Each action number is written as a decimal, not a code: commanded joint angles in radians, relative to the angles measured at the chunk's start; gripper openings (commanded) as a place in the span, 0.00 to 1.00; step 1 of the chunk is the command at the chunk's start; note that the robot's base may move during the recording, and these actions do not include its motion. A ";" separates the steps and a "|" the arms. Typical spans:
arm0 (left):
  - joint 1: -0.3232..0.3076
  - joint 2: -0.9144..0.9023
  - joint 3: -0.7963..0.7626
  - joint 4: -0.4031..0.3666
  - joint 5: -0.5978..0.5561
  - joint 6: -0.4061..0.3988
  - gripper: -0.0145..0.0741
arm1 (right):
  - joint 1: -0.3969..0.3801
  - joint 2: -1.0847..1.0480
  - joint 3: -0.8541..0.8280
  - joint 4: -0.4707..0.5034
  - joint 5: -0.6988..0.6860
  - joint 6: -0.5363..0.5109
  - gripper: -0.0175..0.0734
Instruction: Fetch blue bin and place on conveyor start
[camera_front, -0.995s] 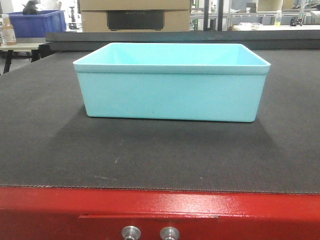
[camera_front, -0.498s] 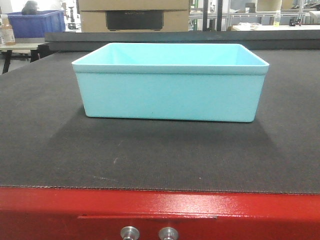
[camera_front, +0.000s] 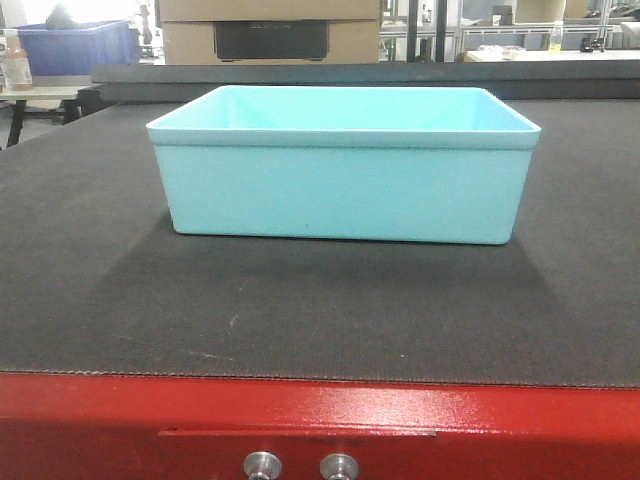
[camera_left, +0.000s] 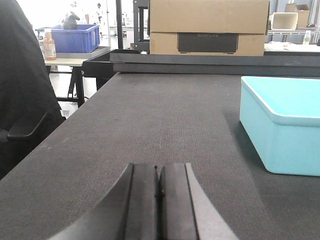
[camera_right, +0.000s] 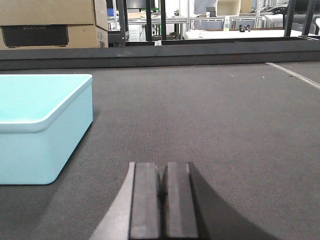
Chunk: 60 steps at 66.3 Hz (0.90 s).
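Front view: blue bin (camera_front: 342, 190) on conveyor start (camera_front: 320, 310), bare belt around.

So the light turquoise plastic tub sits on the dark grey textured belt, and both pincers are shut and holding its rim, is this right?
Not fully. The light turquoise plastic tub does sit on the dark grey textured belt, and both pincers are shut, but neither holds the rim. In the wrist views, the left pincer and the right pincer are empty and apart from the tub, one on each side.
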 joint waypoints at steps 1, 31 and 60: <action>-0.001 -0.005 -0.002 -0.006 -0.025 0.000 0.04 | -0.006 -0.004 0.000 -0.008 -0.018 -0.009 0.01; -0.001 -0.005 -0.002 -0.006 -0.025 0.000 0.04 | -0.006 -0.004 0.000 -0.008 -0.018 -0.009 0.01; -0.001 -0.005 -0.002 -0.006 -0.025 0.000 0.04 | -0.006 -0.004 0.000 -0.008 -0.018 -0.009 0.01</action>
